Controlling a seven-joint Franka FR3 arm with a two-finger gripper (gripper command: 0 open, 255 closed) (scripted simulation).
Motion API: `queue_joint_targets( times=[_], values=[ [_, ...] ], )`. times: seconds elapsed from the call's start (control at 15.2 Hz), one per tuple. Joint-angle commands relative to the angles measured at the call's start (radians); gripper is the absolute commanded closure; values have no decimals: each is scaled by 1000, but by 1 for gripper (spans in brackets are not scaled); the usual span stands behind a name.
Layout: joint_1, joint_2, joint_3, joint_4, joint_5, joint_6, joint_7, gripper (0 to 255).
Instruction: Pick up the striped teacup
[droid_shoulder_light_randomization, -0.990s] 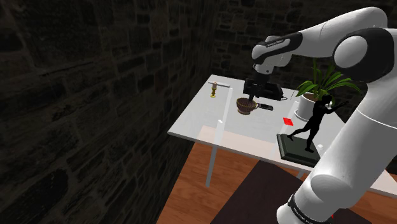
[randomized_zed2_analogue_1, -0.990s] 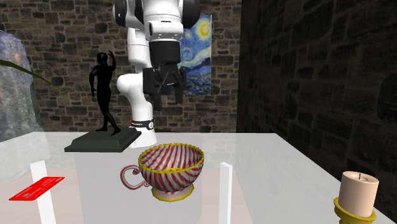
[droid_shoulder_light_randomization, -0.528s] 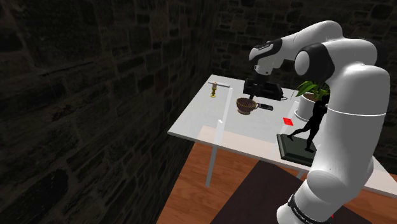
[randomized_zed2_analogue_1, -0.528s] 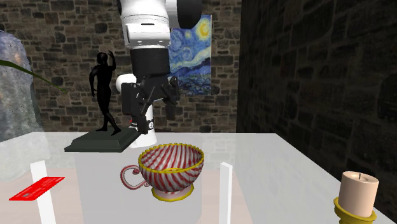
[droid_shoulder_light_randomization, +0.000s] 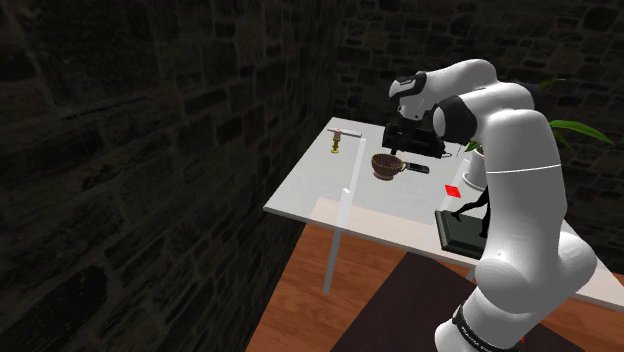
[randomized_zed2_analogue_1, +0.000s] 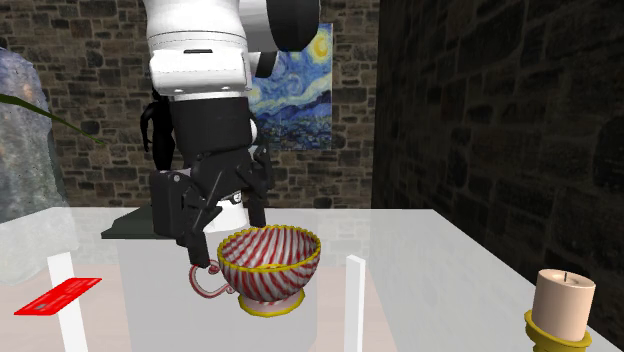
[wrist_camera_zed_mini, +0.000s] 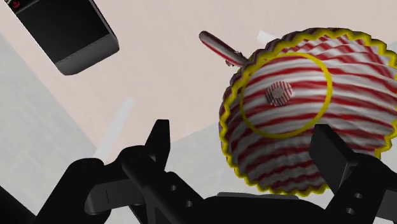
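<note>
The striped teacup (randomized_zed2_analogue_1: 268, 268) stood upright on the white table (randomized_zed2_analogue_1: 440, 260). It was red and white, with a wavy yellow rim and a yellow foot. In the second exterior view its looped handle (randomized_zed2_analogue_1: 207, 283) pointed to nine o'clock.

In that view the black claw (randomized_zed2_analogue_1: 228, 232) hung at ten o'clock of the cup. Its fingers (randomized_zed2_analogue_1: 200, 250) were spread apart and their tips had dropped to about rim height. One tip was just above the handle and the other sat behind the rim. I could not tell whether either touched the cup.

The wrist view looked down into the bowl of the teacup (wrist_camera_zed_mini: 292, 108), where a yellow ring circled a striped centre. The claw (wrist_camera_zed_mini: 245, 145) was open and clasped nothing. The cup lay partly between the two fingers (wrist_camera_zed_mini: 159, 143), close against the one farther from the handle (wrist_camera_zed_mini: 219, 49), with bare table before the other. A black device with a grey end lay well beyond the handle side.

In the shoulder view the teacup (droid_shoulder_light_randomization: 388, 166) was at seven o'clock of the claw (droid_shoulder_light_randomization: 408, 148), near the table's (droid_shoulder_light_randomization: 330, 200) middle. A candle in a gold holder (droid_shoulder_light_randomization: 338, 141) stood at ten o'clock of the cup, and a red card (droid_shoulder_light_randomization: 453, 189) lay at four o'clock. The statue base sat at six o'clock of the card, partly behind the white arm (droid_shoulder_light_randomization: 510, 170).

A swirling blue painting (randomized_zed2_analogue_1: 285, 90) hung on the stone wall at twelve o'clock of the cup in the second exterior view.
</note>
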Motion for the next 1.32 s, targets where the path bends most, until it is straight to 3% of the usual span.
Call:
queue_joint_targets(
  times=[0.0,0.4,0.46,1.25],
  values=[
    [-5,16,5,-4,8,19,-7,0],
    [-4,35,12,-36,20,67,-19,0],
    [-3,33,12,-40,20,69,-19,255],
    [-4,22,7,-16,12,36,-11,255]
  ],
)
